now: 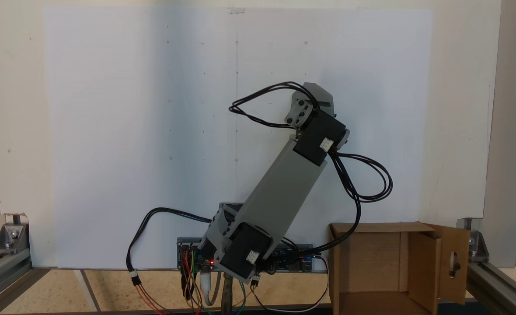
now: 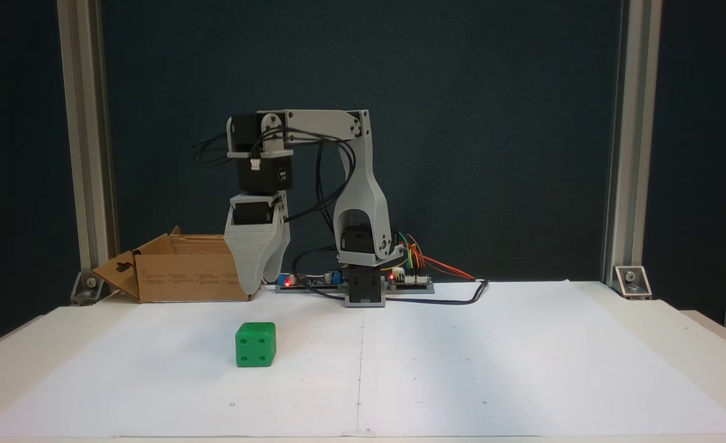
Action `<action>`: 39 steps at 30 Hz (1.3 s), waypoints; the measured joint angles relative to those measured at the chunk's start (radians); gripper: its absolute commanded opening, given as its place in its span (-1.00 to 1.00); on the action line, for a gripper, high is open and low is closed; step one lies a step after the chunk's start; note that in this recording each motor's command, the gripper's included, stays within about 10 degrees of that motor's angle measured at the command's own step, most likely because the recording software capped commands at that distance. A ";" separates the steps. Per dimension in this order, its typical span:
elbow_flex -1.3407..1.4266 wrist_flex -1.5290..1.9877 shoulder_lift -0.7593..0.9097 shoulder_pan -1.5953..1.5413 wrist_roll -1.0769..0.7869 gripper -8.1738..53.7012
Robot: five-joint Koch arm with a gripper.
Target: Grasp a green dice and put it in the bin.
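The green dice (image 2: 256,344) sits on the white paper, its four-pip face towards the camera. The gripper (image 2: 261,287) hangs above it, fingers pointing down, with a clear gap between their tips and the dice's top. The two grey jaws are partly open, with a small gap between their tips. Nothing is seen in them. From above, the arm's wrist (image 1: 312,109) reaches out over the paper. The bin, a brown cardboard box (image 2: 178,277), stands behind and left of the dice. From above, the bin (image 1: 371,262) lies right of the arm's base.
The arm's base and its circuit board (image 2: 363,284) with coloured wires sit at the back of the paper. Black cables (image 1: 363,183) loop out beside the arm. Metal frame posts (image 2: 86,154) stand at the table's back corners. White paper (image 2: 492,357) covers the table.
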 measured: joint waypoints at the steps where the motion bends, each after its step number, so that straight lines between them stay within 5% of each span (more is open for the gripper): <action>1: 0.000 -0.006 -0.008 0.000 0.000 0.69; 39: 0.227 -0.302 -0.058 0.008 -0.101 0.68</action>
